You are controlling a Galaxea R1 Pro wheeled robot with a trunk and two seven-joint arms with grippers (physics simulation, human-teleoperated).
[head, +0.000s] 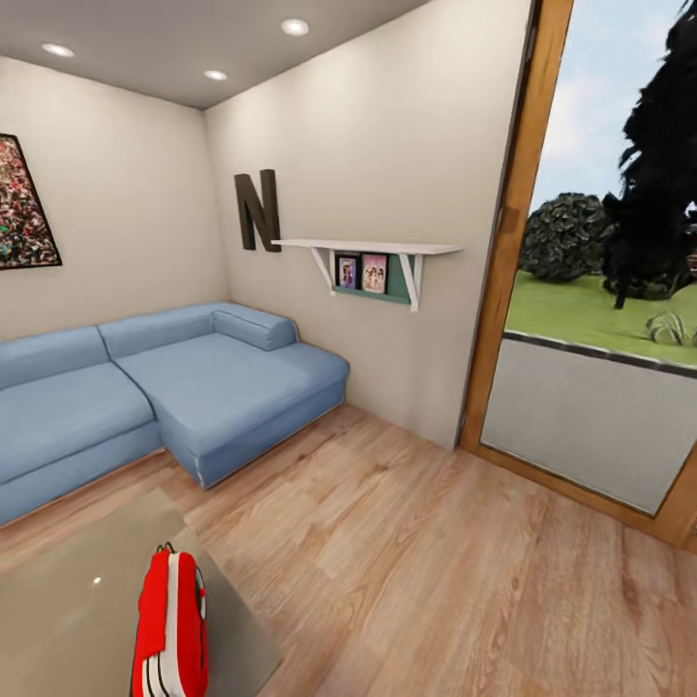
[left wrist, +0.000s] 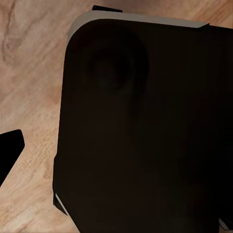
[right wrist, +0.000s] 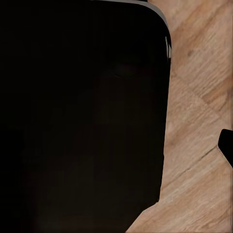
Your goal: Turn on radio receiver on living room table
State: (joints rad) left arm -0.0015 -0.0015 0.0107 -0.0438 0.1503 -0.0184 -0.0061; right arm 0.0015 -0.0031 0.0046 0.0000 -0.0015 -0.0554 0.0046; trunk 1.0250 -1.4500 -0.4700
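The small red rounded radio receiver (head: 170,624) looks like glossy plastic (white stripes included) on the low grey-beige table (head: 68,600) — smooth, faintly reflective. The light floor (head: 436,571) shows grained wood; the blue L-shaped sofa (head: 165,387) looks matt cloth — soft.

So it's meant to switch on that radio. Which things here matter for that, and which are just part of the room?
For the job:
- red radio receiver, lying on the table
- grey-beige table, low in the head view

Just part of the room:
- blue sofa
- letter N on the wall
- white shelf with small pictures
- crowd photo
- big window onto the garden
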